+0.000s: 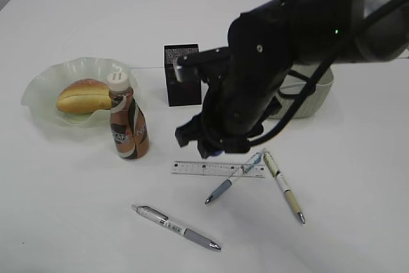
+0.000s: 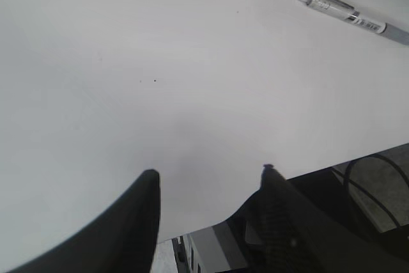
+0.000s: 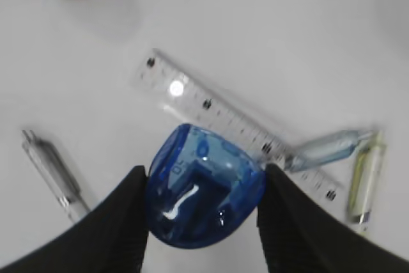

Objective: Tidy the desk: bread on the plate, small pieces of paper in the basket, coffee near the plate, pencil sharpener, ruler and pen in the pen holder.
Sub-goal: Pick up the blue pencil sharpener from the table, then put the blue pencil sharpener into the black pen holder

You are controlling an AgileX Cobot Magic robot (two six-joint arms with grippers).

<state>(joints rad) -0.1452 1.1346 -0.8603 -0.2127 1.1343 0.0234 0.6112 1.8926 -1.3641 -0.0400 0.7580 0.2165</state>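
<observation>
Nearest the front edge of the bench (image 1: 64,222) lies a grey pen (image 1: 176,227), with two more pens beyond it. The left tool (image 2: 208,180) hangs half open and empty over bare surface. The right tool (image 3: 201,187) clamps a blue sharpener (image 3: 203,187) above the ruler (image 1: 217,169). Farther back stand the coffee bottle (image 1: 128,126), the bread (image 1: 82,96) on its plate (image 1: 45,84), the black pen holder (image 1: 181,75) and the basket (image 1: 313,97).

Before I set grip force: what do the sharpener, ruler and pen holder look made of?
The pencil sharpener looks like glossy translucent blue plastic, with bright highlights. The ruler seems clear plastic: the desk shows through. The pen holder looks like matte black perforated mesh, probably metal.
</observation>
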